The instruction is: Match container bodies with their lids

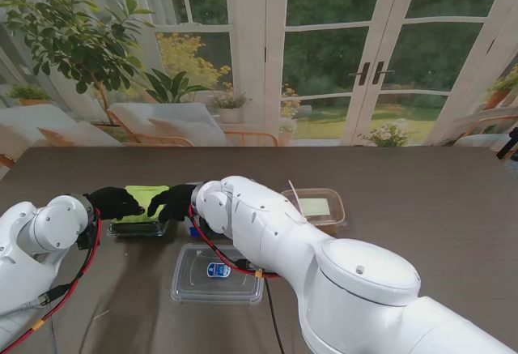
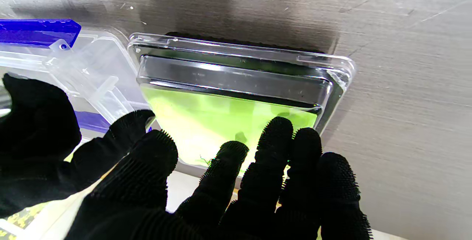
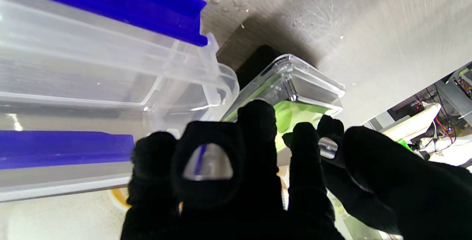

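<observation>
A dark wooden table [image 1: 421, 184] stands before glass doors that give on a garden. On its left part sits the green container [image 1: 139, 208], a clear lid [image 2: 236, 68] lying over its black body. Both hands are on it: the left hand [image 1: 115, 202] rests flat with spread fingers on the green top, gripping nothing, and the right hand [image 1: 171, 202] has its fingertips curled at the lid's near corner; whether they pinch it, I cannot tell. Just beside the green container stands a clear box with blue clasps [image 3: 110, 48]. Nearer to me lies a loose clear lid [image 1: 217, 273], and to the right a brown-rimmed container [image 1: 317, 208]. The step seems to be seating this lid: press evenly with both hands, work round the rim, and keep the body from sliding.
</observation>
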`<state>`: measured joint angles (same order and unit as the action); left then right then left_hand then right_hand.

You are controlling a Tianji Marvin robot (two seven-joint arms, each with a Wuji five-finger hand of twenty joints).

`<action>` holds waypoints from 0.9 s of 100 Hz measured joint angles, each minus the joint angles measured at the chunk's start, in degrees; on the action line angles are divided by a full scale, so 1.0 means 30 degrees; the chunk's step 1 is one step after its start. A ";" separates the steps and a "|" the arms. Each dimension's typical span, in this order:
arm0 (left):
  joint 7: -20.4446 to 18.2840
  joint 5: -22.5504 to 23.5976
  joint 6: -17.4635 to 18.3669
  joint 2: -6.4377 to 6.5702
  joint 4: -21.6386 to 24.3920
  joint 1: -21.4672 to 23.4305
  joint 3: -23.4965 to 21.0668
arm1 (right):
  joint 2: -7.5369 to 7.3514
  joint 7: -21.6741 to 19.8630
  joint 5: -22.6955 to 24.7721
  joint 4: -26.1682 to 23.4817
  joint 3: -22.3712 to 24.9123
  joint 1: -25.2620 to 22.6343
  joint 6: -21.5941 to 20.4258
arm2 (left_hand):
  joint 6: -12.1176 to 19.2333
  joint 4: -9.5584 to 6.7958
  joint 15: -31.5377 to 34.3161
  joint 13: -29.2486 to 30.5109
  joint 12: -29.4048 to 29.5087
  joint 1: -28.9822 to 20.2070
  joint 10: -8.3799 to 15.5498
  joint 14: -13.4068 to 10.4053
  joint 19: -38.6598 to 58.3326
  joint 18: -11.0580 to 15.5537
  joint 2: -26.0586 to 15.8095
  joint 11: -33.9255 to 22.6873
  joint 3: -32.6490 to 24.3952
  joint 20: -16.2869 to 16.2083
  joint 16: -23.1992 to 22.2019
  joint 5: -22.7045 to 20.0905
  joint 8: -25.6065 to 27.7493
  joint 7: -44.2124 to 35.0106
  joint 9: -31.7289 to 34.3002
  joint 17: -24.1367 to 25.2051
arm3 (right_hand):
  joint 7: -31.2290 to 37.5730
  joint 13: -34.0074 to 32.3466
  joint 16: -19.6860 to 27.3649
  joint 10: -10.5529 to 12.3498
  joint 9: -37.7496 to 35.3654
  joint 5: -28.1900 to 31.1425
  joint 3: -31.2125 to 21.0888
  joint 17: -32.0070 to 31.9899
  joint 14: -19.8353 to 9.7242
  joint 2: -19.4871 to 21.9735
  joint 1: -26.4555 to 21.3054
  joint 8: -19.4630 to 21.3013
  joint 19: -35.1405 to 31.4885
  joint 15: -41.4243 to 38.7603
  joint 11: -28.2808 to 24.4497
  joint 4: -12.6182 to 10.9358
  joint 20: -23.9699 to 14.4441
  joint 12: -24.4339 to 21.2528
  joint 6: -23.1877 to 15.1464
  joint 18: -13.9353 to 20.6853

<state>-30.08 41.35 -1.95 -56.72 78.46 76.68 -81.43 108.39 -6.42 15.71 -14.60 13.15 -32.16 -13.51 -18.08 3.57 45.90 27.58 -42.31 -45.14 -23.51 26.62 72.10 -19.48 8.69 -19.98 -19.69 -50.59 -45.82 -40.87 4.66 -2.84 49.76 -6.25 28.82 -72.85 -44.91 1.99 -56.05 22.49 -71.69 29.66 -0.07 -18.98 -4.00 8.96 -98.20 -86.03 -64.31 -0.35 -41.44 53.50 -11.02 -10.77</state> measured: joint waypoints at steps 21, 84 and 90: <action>0.0008 0.0077 0.0164 0.0011 0.0128 -0.0149 0.0178 | -0.0029 0.0164 -0.0188 0.0000 0.0287 0.0281 0.0109 | 0.0000 0.0000 -0.0659 0.0091 0.0927 0.0234 0.0226 0.0000 -0.0052 0.0000 0.0006 0.0935 0.0000 0.0206 0.0446 -0.0011 0.0000 0.0000 -0.0006 0.0000 | 0.0000 0.0000 0.0002 0.0000 0.0001 0.0000 0.0006 0.0000 0.0000 0.0000 0.0000 0.0002 0.0000 0.0000 0.0000 0.0000 0.0000 0.0000 0.0002 0.0000; 0.1132 0.0441 0.1295 -0.0088 0.1305 0.0242 0.0405 | -0.4961 0.0572 -0.2274 -0.9096 0.1371 -0.0623 0.4741 | 0.0405 0.0000 -0.3361 -0.0083 0.2986 0.0417 0.0995 -0.0632 -0.0797 0.0632 0.0041 0.2463 -0.0864 0.1479 0.2150 -0.0022 0.0000 0.0000 -0.0502 0.0367 | 0.0224 0.0486 0.0745 -0.0415 0.0805 0.0219 0.1793 0.0000 0.1503 -0.0002 0.0207 0.0028 0.0371 0.1855 0.2246 0.0148 -0.0003 -0.1574 0.0226 -0.0385; 0.1232 0.0432 0.1346 -0.0108 0.1310 0.0319 0.0491 | -0.5904 0.0772 -0.2273 -1.0657 0.1967 -0.1165 0.5079 | 0.0451 0.0000 -0.3685 -0.0110 0.3285 0.0417 0.1027 -0.0686 -0.1038 0.0680 0.0044 0.2618 -0.0899 0.1741 0.2369 -0.0034 0.0000 0.0000 -0.0524 0.0481 | 0.0425 0.1214 0.1110 -0.0705 0.1134 0.0350 0.2218 0.0000 0.2050 -0.0002 0.0207 0.0071 0.1035 0.3097 0.3454 0.0319 -0.0003 -0.2798 0.0234 -0.0711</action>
<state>-26.38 42.65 2.09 -57.05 82.38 77.64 -79.96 90.68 -4.11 8.89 -46.57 19.05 -35.65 1.72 -16.73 3.57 34.84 27.25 -32.46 -43.89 -20.43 24.57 68.99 -17.44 8.82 -12.13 -22.39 -45.36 -38.72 -40.98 4.66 -2.84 48.19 -4.80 30.10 -69.20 -41.58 -0.13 -52.65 23.54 -65.03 29.66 6.08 -18.99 -3.38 9.18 -95.09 -76.74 -53.95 0.60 -41.44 45.10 -10.32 -12.90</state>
